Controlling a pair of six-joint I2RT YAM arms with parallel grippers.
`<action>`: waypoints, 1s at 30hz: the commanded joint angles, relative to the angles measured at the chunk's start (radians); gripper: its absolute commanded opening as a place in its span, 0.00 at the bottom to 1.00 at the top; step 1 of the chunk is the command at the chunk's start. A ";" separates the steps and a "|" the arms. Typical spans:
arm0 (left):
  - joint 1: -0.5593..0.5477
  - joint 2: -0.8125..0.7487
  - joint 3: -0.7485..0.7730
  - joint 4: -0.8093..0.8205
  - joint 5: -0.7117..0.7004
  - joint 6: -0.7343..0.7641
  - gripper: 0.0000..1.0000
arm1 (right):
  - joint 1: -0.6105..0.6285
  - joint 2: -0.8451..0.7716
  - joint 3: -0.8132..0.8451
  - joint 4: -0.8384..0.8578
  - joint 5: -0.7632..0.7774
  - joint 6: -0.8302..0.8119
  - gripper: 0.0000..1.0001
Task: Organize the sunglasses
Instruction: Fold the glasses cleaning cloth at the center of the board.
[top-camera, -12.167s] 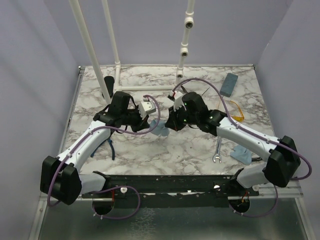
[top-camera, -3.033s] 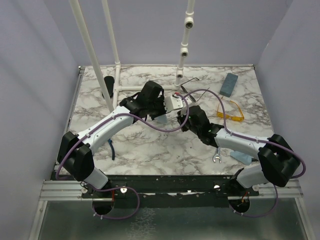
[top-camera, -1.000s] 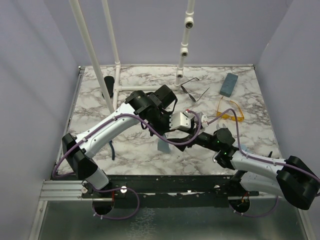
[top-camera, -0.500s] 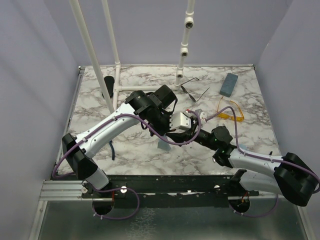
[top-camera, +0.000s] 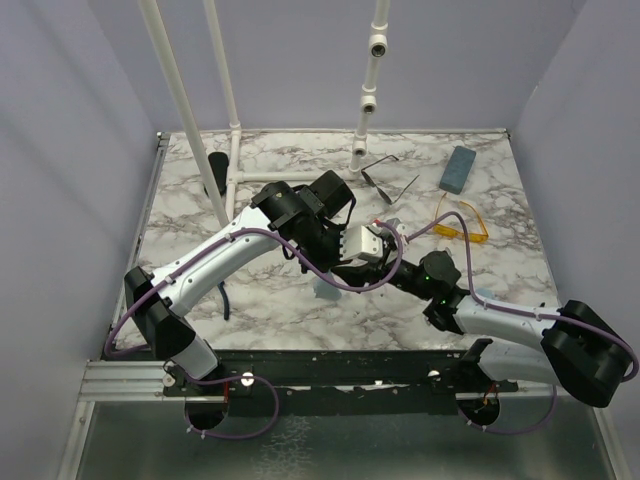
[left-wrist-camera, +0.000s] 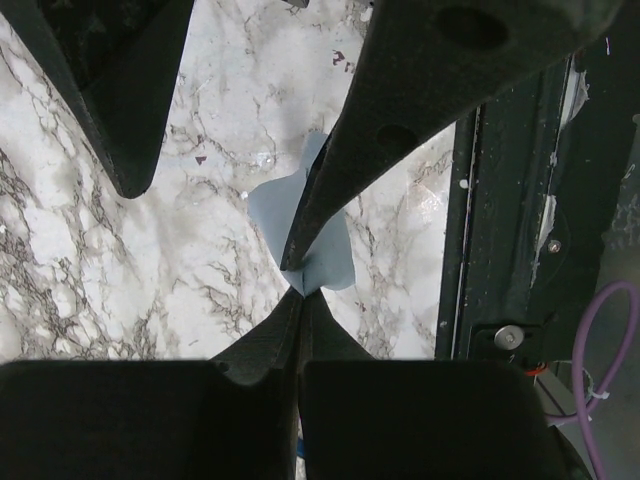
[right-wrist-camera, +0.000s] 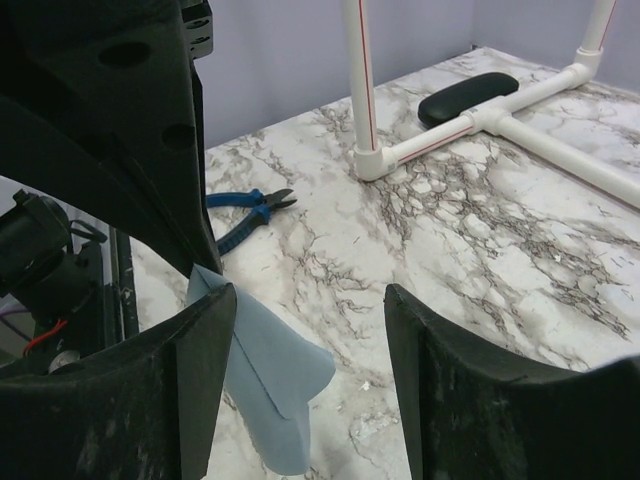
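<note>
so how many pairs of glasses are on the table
2. The dark wire-frame pair lies far back, near the white pipe; the yellow-orange pair lies right of it, nearer the front. More could be hidden from view.

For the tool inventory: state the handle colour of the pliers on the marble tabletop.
Blue; the small pliers show best in the right wrist view.
</note>
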 joint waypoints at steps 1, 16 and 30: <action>-0.007 -0.005 0.011 -0.013 0.011 0.022 0.00 | 0.008 -0.025 -0.003 0.012 -0.041 -0.042 0.66; -0.008 0.008 0.035 -0.010 -0.002 0.030 0.00 | 0.008 -0.024 -0.014 -0.040 -0.075 -0.044 0.67; -0.011 0.012 0.034 -0.030 0.003 0.054 0.00 | 0.010 -0.019 0.009 -0.076 0.067 -0.043 0.58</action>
